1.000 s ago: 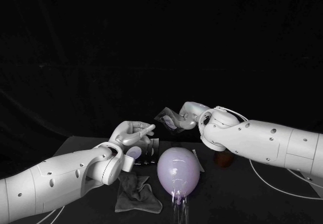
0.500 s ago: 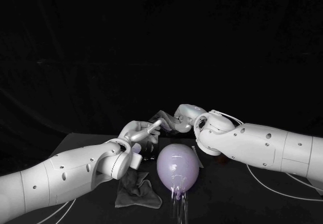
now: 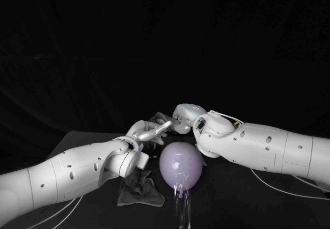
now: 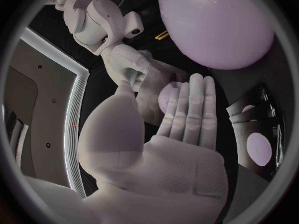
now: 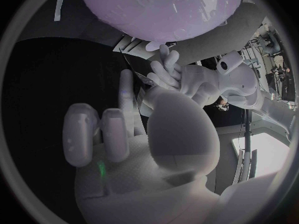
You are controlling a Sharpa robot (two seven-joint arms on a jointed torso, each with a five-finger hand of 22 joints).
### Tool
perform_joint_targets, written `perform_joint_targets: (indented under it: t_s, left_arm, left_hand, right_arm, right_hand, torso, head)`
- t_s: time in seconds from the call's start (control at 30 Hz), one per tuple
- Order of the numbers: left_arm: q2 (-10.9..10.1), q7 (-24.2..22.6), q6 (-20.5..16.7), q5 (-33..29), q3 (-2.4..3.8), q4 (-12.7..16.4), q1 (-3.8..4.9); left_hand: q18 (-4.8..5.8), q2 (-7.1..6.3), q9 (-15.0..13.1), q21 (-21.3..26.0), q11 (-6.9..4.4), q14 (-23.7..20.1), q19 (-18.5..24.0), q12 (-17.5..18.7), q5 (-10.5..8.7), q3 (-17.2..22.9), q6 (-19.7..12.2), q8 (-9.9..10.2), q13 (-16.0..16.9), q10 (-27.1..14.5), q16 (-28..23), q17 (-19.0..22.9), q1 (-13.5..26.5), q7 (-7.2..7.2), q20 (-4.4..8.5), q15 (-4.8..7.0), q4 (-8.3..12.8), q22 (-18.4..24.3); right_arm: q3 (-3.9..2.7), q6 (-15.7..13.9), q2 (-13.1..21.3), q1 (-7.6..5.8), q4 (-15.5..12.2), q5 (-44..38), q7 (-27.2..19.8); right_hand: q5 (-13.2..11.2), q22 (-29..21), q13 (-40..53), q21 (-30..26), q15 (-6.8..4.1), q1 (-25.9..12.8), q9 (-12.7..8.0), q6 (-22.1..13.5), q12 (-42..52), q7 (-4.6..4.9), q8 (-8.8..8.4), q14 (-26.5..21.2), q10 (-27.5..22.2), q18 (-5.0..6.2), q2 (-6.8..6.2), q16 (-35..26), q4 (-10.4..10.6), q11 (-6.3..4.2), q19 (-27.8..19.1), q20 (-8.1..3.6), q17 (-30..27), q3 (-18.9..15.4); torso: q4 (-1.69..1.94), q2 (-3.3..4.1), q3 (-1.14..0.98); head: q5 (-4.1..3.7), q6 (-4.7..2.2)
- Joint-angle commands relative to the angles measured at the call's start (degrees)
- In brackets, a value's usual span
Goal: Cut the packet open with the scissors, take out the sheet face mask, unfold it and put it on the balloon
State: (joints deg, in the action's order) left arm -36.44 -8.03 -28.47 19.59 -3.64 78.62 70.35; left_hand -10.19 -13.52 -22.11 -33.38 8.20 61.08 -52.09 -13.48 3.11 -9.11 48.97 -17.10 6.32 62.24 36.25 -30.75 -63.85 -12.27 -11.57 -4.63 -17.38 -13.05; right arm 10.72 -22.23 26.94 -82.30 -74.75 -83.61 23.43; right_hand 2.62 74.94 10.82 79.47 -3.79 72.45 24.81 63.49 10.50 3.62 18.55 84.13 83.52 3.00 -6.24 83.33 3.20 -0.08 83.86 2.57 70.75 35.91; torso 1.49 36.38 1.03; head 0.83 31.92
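Observation:
A thin translucent packet (image 3: 163, 119) hangs in the air behind the lilac balloon (image 3: 180, 164), which lies on the black table. My right hand (image 3: 182, 118) grips the packet from the right. My left hand (image 3: 150, 130) meets it from the left. In the left wrist view the left hand (image 4: 181, 124) has its thumb on one side of the packet (image 4: 154, 92) and its flat fingers on the other, facing the right hand (image 4: 127, 67). The right wrist view shows the right hand (image 5: 124, 129), the left hand (image 5: 181, 79) and the balloon (image 5: 156, 10) beyond them.
A crumpled grey cloth (image 3: 141, 191) lies on the table left of the balloon, under my left arm. Dark shiny packets lie beside the balloon (image 4: 215, 25). A small yellow loop (image 4: 162, 35) lies past the balloon.
My left hand has reached right to the packet. My right hand has brought the packet left to meet it. The balloon and cloth have not moved.

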Motion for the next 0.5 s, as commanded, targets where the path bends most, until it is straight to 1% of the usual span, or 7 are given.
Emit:
perform_joint_targets:
  t_s: [0.03,0.13,0.2,0.3,0.43,0.5]
  left_arm:
    - [0.37,2.66,0.02,3.38,0.10,0.13,0.20]
    - [0.53,2.95,0.07,3.76,0.11,0.24,0.23]
    - [0.62,3.12,0.09,3.90,0.12,0.27,0.24]
    - [0.78,3.67,0.19,4.04,0.13,0.18,0.25]
    - [0.99,4.88,0.53,4.19,0.14,-0.19,0.26]
    - [1.06,5.61,0.79,4.25,0.14,-0.31,0.26]
  left_hand:
    - [-0.05,-0.65,-0.08,0.26,-0.01,-0.56,0.42,-0.37,0.22,-0.42,0.22,-0.27,0.09,-0.36,-0.43,0.11,0.11,0.25,-0.04,-0.10,0.04,0.09]
    - [-0.05,-1.14,-0.14,0.42,0.02,-0.87,0.65,-0.42,0.23,-0.89,0.18,-0.43,0.08,-0.47,-0.72,0.21,0.53,0.24,-0.16,-0.15,0.02,0.18]
    - [-0.05,-1.18,-0.16,0.45,0.02,-0.91,0.68,-0.43,0.23,-0.92,0.16,-0.46,0.08,-0.49,-0.77,0.22,0.64,0.24,-0.18,-0.15,0.02,0.19]
    - [-0.08,-1.67,-0.24,0.62,0.04,-1.05,0.86,-0.53,0.25,-1.38,0.06,-0.67,0.07,-0.58,-1.02,0.30,2.15,0.23,-0.32,-0.18,0.00,0.30]
    - [-0.14,-1.88,-0.38,0.73,-0.01,-0.99,0.94,-0.76,0.40,-1.53,0.10,-1.00,0.11,-0.47,-1.17,0.33,4.11,0.29,-0.44,-0.15,-0.01,0.39]
    - [-0.18,-1.59,-0.47,0.75,-0.10,-0.87,0.90,-0.94,0.45,-1.29,0.24,-1.24,0.15,-0.29,-1.18,0.32,4.94,0.38,-0.47,-0.08,-0.02,0.41]
  right_arm:
    - [-0.04,1.19,-0.38,0.19,0.18,-4.40,1.15]
    - [-0.04,1.63,-0.71,0.43,0.34,-5.12,1.42]
    - [-0.04,1.79,-0.88,0.57,0.35,-5.59,1.60]
    - [-0.04,1.85,-1.04,0.79,0.12,-6.46,1.80]
    - [-0.04,1.73,-1.10,0.96,-0.34,-8.08,2.00]
    - [-0.04,1.64,-1.09,1.02,-0.55,-8.83,2.13]
  right_hand:
    - [0.22,12.02,0.10,0.21,-0.33,-0.18,6.70,-0.07,0.07,-0.34,3.03,2.31,0.87,-0.71,0.24,0.23,-1.29,-0.47,1.36,-0.36,0.05,1.70]
    - [0.23,12.04,0.13,0.26,-0.33,-0.22,6.74,-0.09,0.07,-0.34,3.11,2.36,0.89,-0.72,0.20,0.30,-1.38,-0.47,1.38,-0.37,0.27,1.84]
    - [0.24,12.02,0.15,0.20,-0.33,-0.24,6.76,-0.10,0.07,-0.34,3.15,2.35,0.90,-0.71,0.19,0.29,-1.43,-0.48,1.36,-0.37,0.22,1.93]
    - [0.24,12.02,0.15,0.20,-0.33,-0.24,6.76,-0.10,0.07,-0.34,3.15,2.35,0.90,-0.71,0.19,0.29,-1.43,-0.48,1.36,-0.37,0.22,1.93]
    - [0.24,12.03,0.19,0.23,-0.33,-0.28,6.79,-0.12,0.07,-0.34,3.21,2.37,0.92,-0.72,0.17,0.31,-1.50,-0.48,1.38,-0.37,0.30,2.06]
    - [0.25,12.04,0.22,0.26,-0.33,-0.32,6.82,-0.14,0.06,-0.34,3.27,2.39,0.93,-0.72,0.15,0.34,-1.59,-0.48,1.39,-0.37,0.40,2.19]
  torso:
    - [0.03,0.06,0.04]
    - [0.00,0.00,0.01]
    - [-0.02,0.00,0.02]
    - [-0.07,-0.02,-0.02]
    - [-0.05,-0.06,-0.06]
    - [-0.07,-0.07,-0.05]
  head:
    - [-0.13,0.21]
    - [-0.06,0.33]
    - [-0.02,0.37]
    - [0.07,0.50]
    - [0.08,0.49]
    - [0.03,0.54]
